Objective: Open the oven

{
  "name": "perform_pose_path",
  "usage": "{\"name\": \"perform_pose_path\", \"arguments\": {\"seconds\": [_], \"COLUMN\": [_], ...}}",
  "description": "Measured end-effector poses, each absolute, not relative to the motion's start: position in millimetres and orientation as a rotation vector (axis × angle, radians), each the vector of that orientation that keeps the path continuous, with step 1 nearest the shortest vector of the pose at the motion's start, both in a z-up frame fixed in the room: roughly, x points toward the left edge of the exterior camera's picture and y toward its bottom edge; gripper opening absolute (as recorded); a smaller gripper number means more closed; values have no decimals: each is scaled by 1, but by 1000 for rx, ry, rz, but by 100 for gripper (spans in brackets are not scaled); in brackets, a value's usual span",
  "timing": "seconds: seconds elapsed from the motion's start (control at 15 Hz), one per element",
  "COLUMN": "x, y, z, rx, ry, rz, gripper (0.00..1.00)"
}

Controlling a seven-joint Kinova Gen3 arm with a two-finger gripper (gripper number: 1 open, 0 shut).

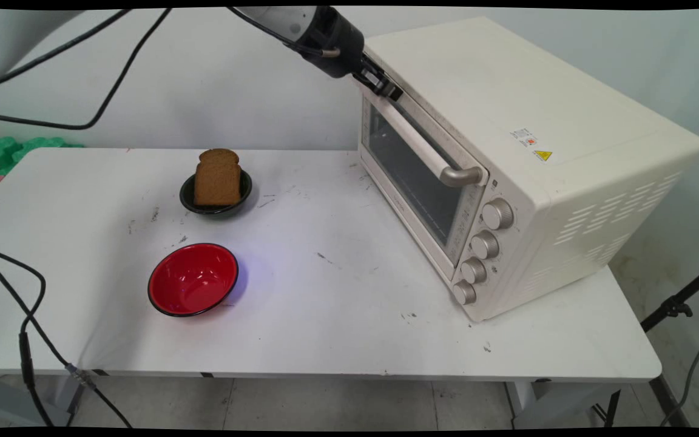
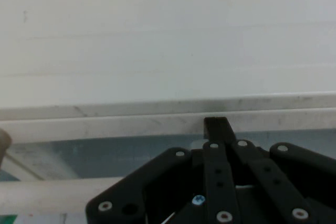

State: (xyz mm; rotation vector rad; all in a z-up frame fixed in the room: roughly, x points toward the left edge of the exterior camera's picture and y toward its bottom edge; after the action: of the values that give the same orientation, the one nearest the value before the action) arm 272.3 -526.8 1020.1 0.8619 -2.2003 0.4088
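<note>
The gripper (image 1: 386, 85), its fingers pressed together, touches the top edge of the toaster oven (image 1: 507, 170) door above the handle (image 1: 416, 142); I judge any push there should be slow and straight.

Toaster oven (image 1: 525, 158) on table (image 1: 337, 328), right side, door facing left-front. Door handle (image 1: 422, 142) across upper door; four knobs (image 1: 484, 245) stacked in column at door's near end. Gripper (image 1: 386, 85) at oven's top far corner, against door's upper edge, above handle's far end. Bread slice (image 1: 217, 177) upright in small bowl (image 1: 216, 203), left of oven. Second bowl (image 1: 193, 280) in front of first, nearer table's front edge, apart from it.
</note>
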Motion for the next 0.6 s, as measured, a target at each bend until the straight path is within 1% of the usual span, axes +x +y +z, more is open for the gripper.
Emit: {"name": "perform_pose_path", "arguments": {"seconds": [0.6], "x": [271], "y": [-520], "z": [1004], "rx": [859], "ry": [-2231], "rz": [392], "gripper": [0]}}
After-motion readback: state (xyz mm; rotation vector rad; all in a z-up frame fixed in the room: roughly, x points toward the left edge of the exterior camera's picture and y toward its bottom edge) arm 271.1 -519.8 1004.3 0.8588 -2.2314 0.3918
